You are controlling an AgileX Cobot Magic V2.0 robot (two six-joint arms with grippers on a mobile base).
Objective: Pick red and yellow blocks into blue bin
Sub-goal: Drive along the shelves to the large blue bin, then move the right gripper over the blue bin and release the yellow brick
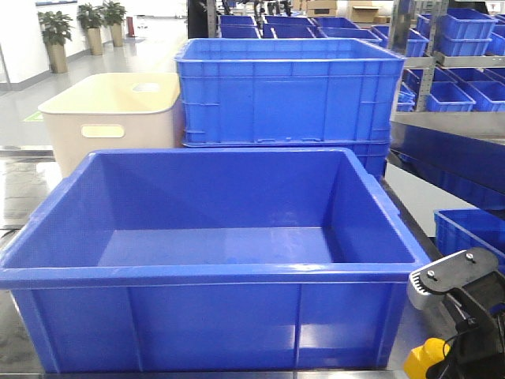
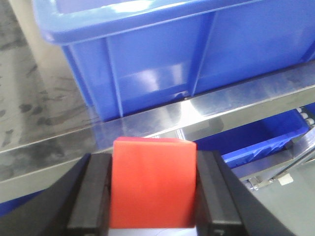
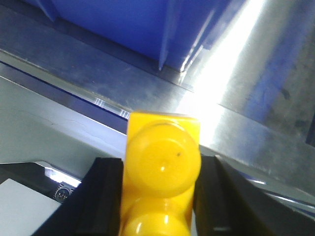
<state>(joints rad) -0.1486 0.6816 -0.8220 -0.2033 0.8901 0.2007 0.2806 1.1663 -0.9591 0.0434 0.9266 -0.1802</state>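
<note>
**Both arms loaded at the near wall of the bin.** The left gripper (image 2: 153, 194) is clenched on the red cube (image 2: 152, 179), its 2 black fingers (image 2: 93, 196) pressing on opposite faces. The right gripper (image 3: 160, 196) grasps the yellow brick (image 3: 162, 162) in the same way. The brick's 2 round studs face the wrist camera, and its long axis runs along the fingers, from the tips back toward the wrist.

The blue bin (image 1: 205, 276) stands on a steel table (image 2: 44, 123), and nothing can be seen inside it. Neither block is over the opening. In each wrist view the bin's ribbed outer wall lies ahead of the jaws, and in the left view the rolled rim sits above them.

In the front view the brick shows low at the bin's near right corner, outside the wall. The left arm is out of that view. The right jaws look closer to the wall, though which arm is nearer cannot be settled.

The coming move likely turns on height, since each block must rise above the rim and travel forward before the jaws open. A beige tub (image 1: 110, 118) and a ribbed blue crate (image 1: 284, 91) stand behind the bin.
</note>
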